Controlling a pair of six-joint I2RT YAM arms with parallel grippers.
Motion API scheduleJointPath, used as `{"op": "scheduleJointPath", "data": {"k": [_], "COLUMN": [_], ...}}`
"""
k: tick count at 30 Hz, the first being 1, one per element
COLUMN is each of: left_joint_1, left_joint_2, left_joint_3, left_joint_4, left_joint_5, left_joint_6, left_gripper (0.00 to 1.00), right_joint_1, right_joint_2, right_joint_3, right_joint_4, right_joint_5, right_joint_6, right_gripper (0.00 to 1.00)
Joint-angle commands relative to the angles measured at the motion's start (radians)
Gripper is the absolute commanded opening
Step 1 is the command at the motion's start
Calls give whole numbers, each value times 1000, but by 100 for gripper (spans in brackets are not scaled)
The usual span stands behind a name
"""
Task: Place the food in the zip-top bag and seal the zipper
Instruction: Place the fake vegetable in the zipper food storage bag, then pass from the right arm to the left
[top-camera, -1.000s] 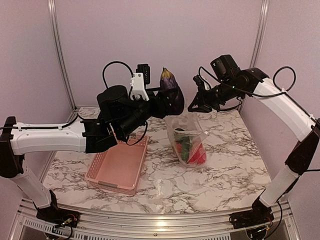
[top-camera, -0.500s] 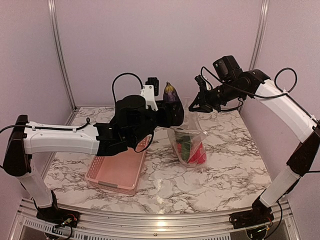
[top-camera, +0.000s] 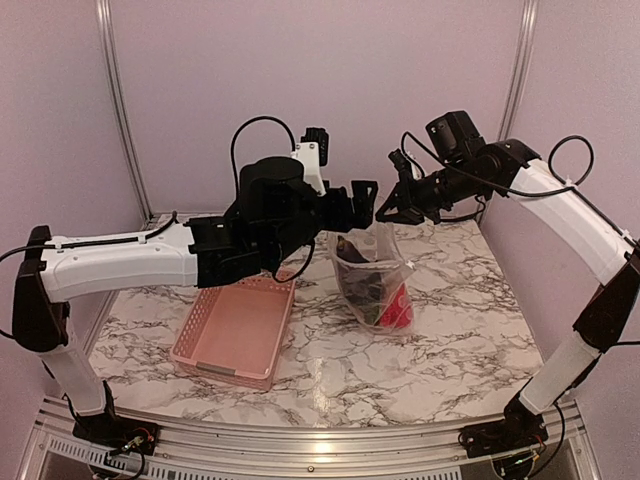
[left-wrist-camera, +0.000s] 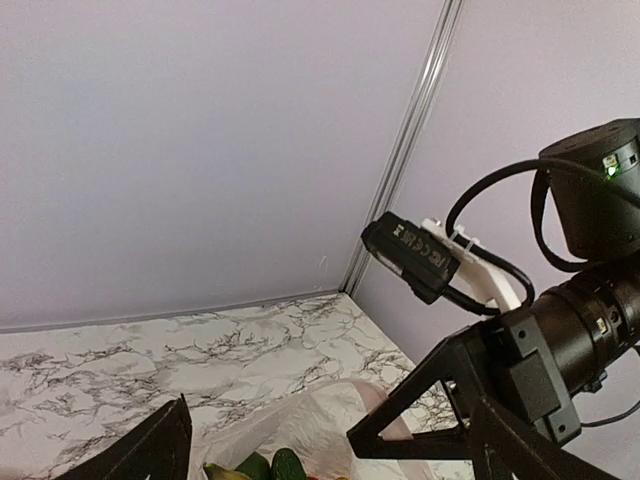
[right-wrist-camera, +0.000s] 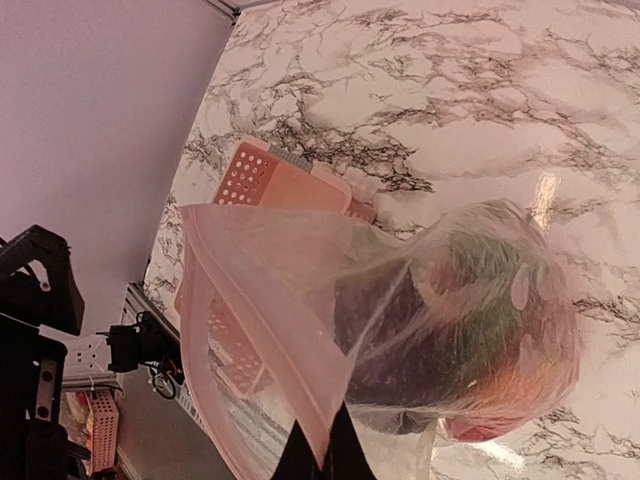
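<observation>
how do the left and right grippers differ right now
The left gripper is open and holds nothing; the right gripper is shut, pinching the mouth edge of the zip-top bag. The left gripper hangs above the bag's mouth; the right gripper sits at its rim, holding it up. Both are raised above the marble table.

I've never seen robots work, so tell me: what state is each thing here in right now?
zip-top bag: hanging upright, mouth open.
zipper: unsealed.
food: inside the bag.
left claw: open, empty, above the bag's mouth.
right claw: shut on the bag's rim, holding it up.
pink basket: looks empty.
</observation>
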Motion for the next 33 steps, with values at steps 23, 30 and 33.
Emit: {"op": "scheduleJointPath", "data": {"k": [23,30,33], "left_joint_1": [-16,-92,-104], "left_joint_2": [-201,-115,-92], "left_joint_3": [182,229,241], "left_joint_4": [-923,-955,-979], "left_joint_5": [582,462,458], "left_joint_6": [707,801,828], "left_gripper": [58,56,57], "right_joint_1": [21,83,102], "right_joint_2": [-67,-62,-62], "right_joint_3": [-53,-13,4], "right_joint_4": [-22,-127,-152], "right_joint_5": [-57,-93,-110], "right_joint_6": [-93,-141,-145], "right_gripper": [0,0,0]}}
